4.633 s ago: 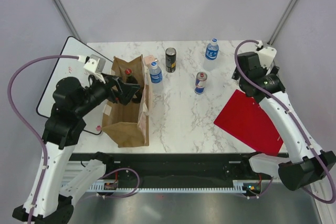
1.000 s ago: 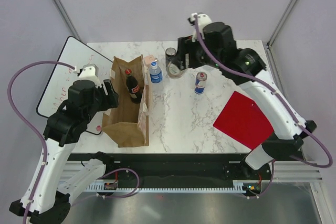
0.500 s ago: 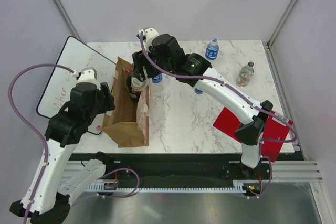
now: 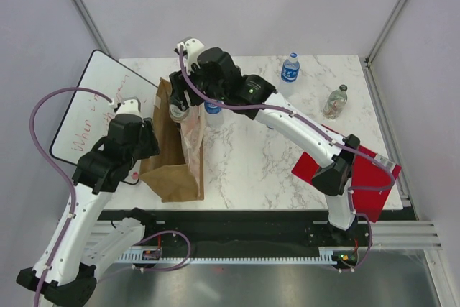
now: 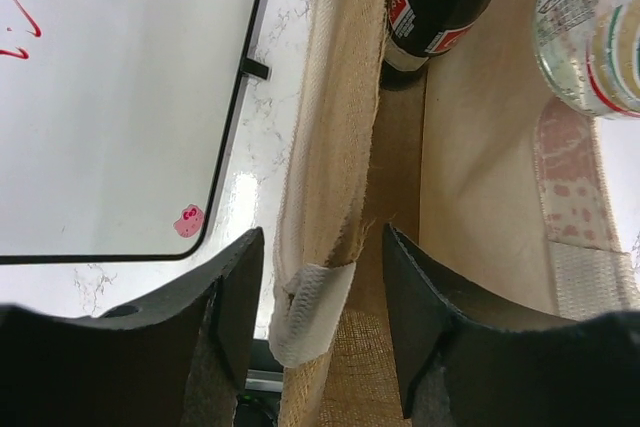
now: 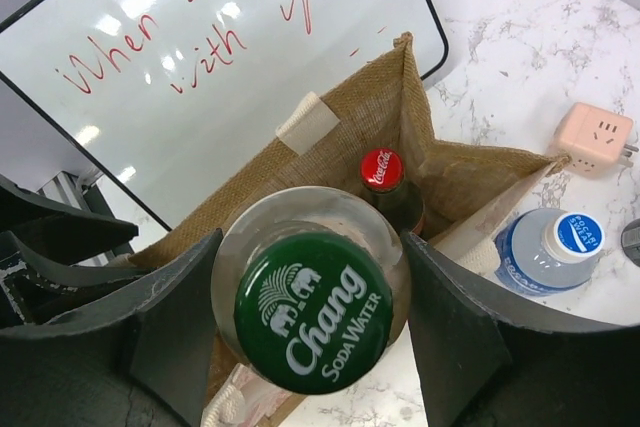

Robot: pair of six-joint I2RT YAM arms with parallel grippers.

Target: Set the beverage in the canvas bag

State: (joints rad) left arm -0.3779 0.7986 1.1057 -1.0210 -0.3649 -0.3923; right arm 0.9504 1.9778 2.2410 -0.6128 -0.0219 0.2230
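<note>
White marble table (image 4: 244, 170) carries the canvas bag (image 4: 172, 170), which stands upright near its left edge with its mouth open, partly overlapping a whiteboard (image 4: 86, 113) marked with red writing. The right gripper (image 4: 181, 102) reaches across from the right side and clamps its jaws on the body of a clear soda water bottle (image 6: 312, 322) with a green cap. It holds the bottle upright over the bag's mouth. A cola bottle (image 6: 385, 177) with a red cap stands inside the bag at its far end. The left gripper (image 5: 320, 247) straddles the bag's left wall at the white handle strap, one finger outside and one inside, jaws apart around the fabric. A blue-capped water bottle (image 6: 545, 247) stands just outside the bag's right wall, with a pink adapter (image 6: 595, 137) beyond it. A red sheet (image 4: 359, 170) lies at the table's right side.
</note>
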